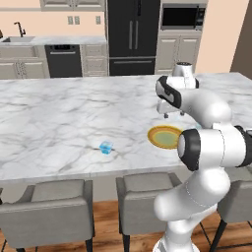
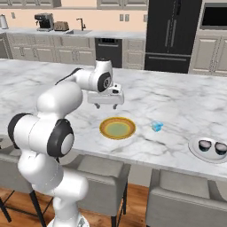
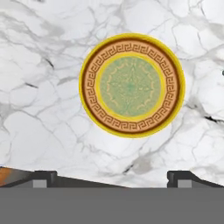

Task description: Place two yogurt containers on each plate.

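The yellow-rimmed plate [image 1: 165,137] [image 2: 117,128] [image 3: 131,85] with an olive-green centre lies bare on the marble island. My gripper [image 1: 173,114] [image 2: 106,106] [image 3: 111,178] hangs open and empty well above the counter, over that plate's near side. One light-blue yogurt container [image 1: 106,146] stands on the counter left of the plate. Another light-blue tub [image 2: 157,126] sits to the plate's right. Further right, the white plate [image 2: 193,146] carries two dark round cups with pale tops [image 2: 205,145] [image 2: 220,147].
Grey stools [image 1: 49,209] [image 2: 95,175] line the island's near edge below the plates. My own arm [image 1: 211,147] [image 2: 48,128] blocks part of the counter. Cabinets and a black fridge [image 1: 133,37] stand far behind.
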{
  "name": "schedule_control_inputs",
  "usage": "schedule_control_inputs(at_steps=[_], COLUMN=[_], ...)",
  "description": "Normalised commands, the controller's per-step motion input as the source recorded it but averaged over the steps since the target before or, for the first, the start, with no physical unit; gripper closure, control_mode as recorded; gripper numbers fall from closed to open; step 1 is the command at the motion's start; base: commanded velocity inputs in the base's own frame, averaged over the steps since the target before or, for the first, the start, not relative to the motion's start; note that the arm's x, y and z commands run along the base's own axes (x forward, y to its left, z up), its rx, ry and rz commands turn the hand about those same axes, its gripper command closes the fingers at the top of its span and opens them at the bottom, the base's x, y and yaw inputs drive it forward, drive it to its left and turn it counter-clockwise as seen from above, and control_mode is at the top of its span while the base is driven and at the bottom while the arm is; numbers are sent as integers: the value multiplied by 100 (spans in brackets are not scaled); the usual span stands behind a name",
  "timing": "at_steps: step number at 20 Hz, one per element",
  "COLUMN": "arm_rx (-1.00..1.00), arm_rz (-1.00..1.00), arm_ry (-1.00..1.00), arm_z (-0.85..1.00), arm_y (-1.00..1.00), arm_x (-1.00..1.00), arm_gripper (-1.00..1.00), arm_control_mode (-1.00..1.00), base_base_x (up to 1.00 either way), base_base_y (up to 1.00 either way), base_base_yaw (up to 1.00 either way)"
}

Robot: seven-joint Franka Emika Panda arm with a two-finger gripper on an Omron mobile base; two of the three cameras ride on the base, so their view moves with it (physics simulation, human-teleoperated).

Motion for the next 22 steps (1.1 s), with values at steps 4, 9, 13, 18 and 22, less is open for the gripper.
schedule_control_inputs(at_steps=[4, 9, 13, 18, 22], arm_rx=[-1, 0, 8, 2, 5], arm_rz=[-3, -15, -10, -10, 0], arm_ry=[8, 4, 4, 11, 4], arm_z=[0, 0, -25, -22, -63], arm_y=[-44, -96, -100, -95, -48], arm_x=[28, 75, 68, 44, 31], arm_gripper=[-100, -100, -100, -100, -100], arm_control_mode=[-100, -100, -100, -100, -100], base_base_x=[0, 0, 0, 0, 0], base_base_y=[0, 0, 0, 0, 0], base_base_yaw=[0, 0, 0, 0, 0])
